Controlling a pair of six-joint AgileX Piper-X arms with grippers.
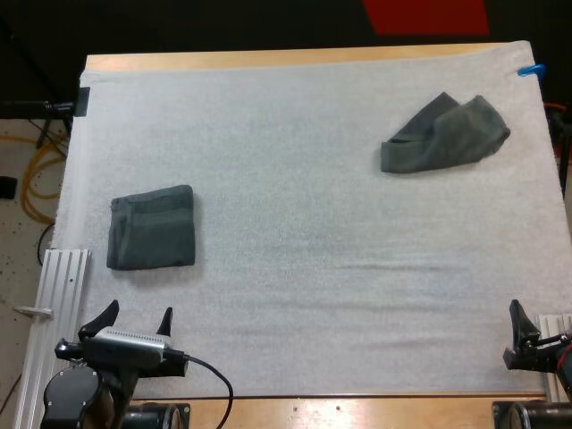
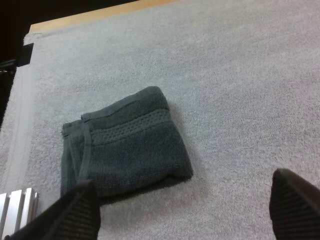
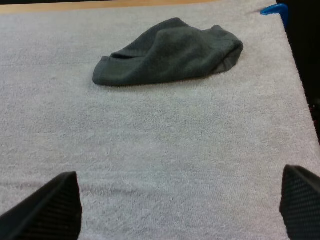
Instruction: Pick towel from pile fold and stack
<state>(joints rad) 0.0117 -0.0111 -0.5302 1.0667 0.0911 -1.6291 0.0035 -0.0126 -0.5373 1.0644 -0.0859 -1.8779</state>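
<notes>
A folded dark grey-green towel (image 1: pixel 152 228) lies flat on the left side of the white mat (image 1: pixel 304 223). A crumpled towel (image 1: pixel 447 134) of the same colour sits at the far right. My left gripper (image 1: pixel 127 320) hovers open near the mat's front edge, just in front of the folded towel (image 2: pixel 122 147), with its fingertips (image 2: pixel 75 212) wide apart and nothing between them. My right gripper (image 1: pixel 527 335) is at the front right corner, open, well short of the crumpled towel (image 3: pixel 167 52); its fingers (image 3: pixel 47 207) stand far apart.
A ribbed metal rail (image 1: pixel 54 304) runs along the mat's left front edge beside my left arm. Bare wood of the table (image 1: pixel 268 59) shows along the far side. Cables lie on the floor (image 1: pixel 27 179) to the left.
</notes>
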